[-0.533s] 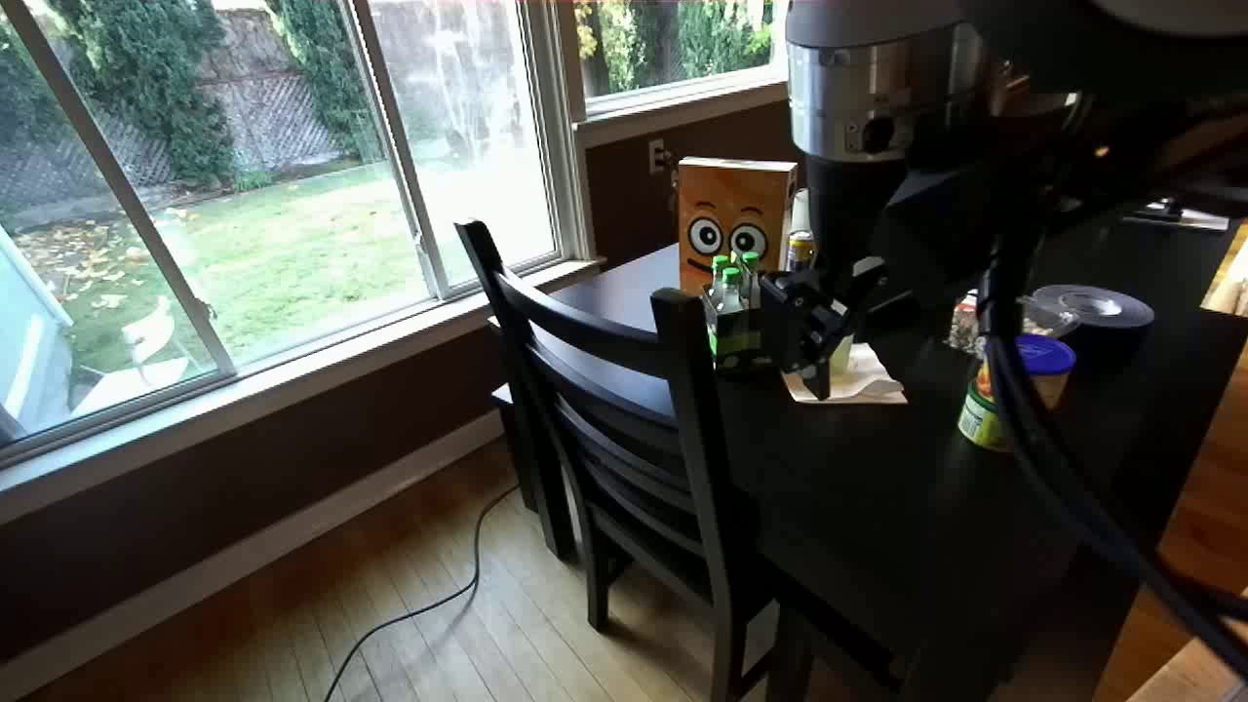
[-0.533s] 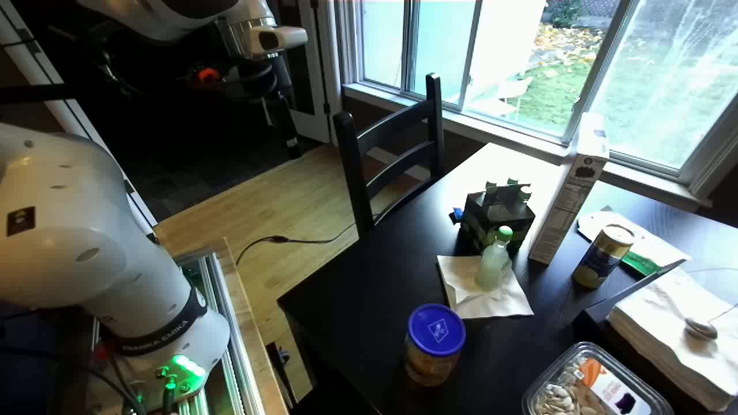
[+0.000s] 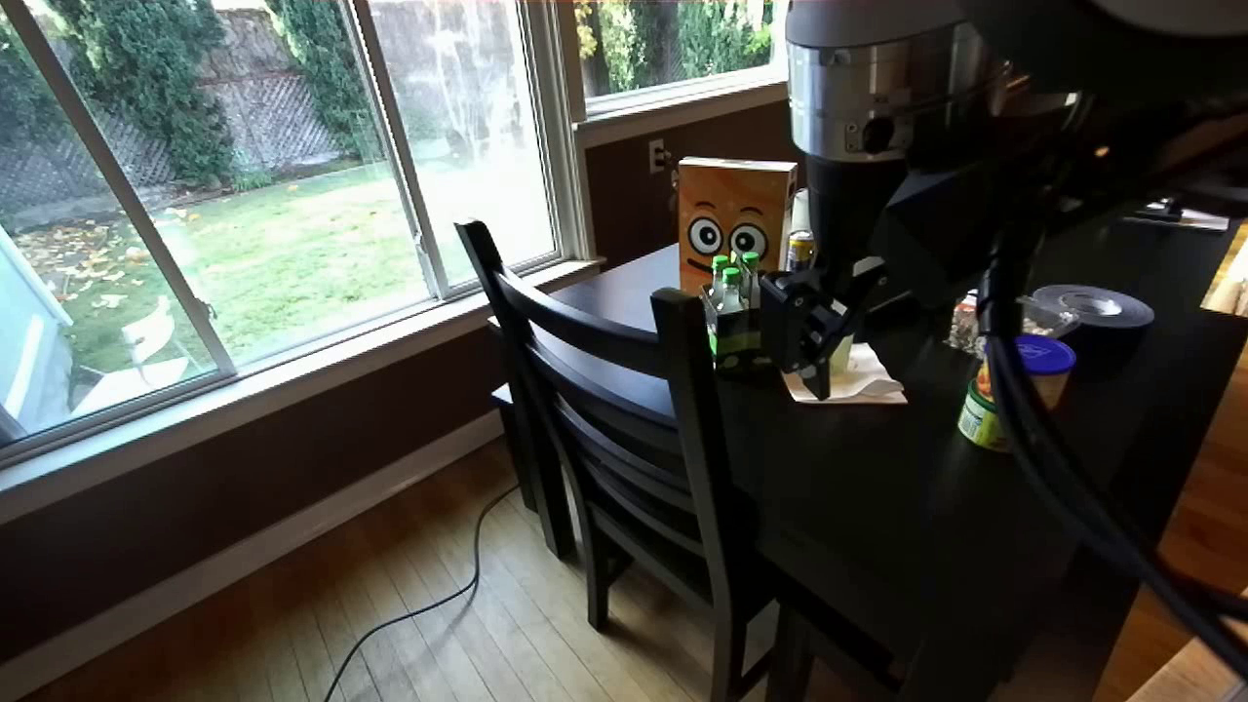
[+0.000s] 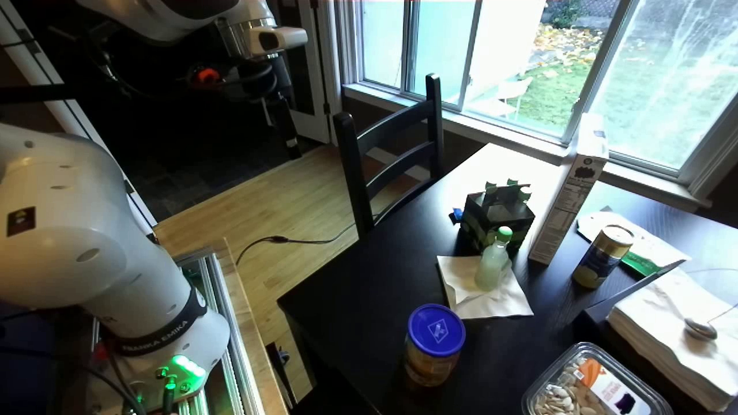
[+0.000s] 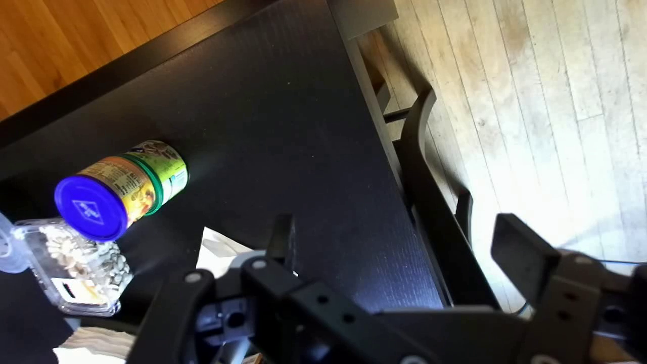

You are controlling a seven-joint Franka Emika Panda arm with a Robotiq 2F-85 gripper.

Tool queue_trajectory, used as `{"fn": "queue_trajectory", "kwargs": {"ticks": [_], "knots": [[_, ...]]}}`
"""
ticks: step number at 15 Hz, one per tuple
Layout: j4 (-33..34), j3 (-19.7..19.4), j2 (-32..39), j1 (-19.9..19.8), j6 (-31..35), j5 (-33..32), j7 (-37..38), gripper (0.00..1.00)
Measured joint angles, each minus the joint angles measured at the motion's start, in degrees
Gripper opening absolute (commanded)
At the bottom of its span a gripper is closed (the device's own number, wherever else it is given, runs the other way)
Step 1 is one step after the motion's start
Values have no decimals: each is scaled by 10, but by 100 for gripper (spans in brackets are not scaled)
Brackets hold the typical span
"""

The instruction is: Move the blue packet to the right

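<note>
The blue packet [image 4: 457, 214] seems to be the small blue thing on the worktop [image 4: 369, 294], just beside the bottle box [image 4: 497, 223]. It lies nearer the corner by the window [image 4: 680, 75] than the corner by the robot [image 4: 63, 225]. I cannot tell if it touches the box. The fingers [image 5: 523, 255] are spread wide and hold nothing, maybe so the packet can fit between them. In the wrist view they point down near the edge by the chair [image 5: 441, 227], and I do not see the packet there. The box stands close on one side, so pushing that way could knock its bottles [image 3: 731, 283]; lifting looks safer. A small bottle [image 4: 493, 266] stands upright on a napkin [image 4: 470, 302], perhaps to keep the worktop dry. A tub with a blue lid [image 4: 436, 340] is nearer the robot's edge.
</note>
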Motion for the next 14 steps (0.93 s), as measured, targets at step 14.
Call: {"fn": "queue_trajectory", "kwargs": {"ticks": [14], "knots": [[80,-87,234,-97,254,-20,-70,100]]}}
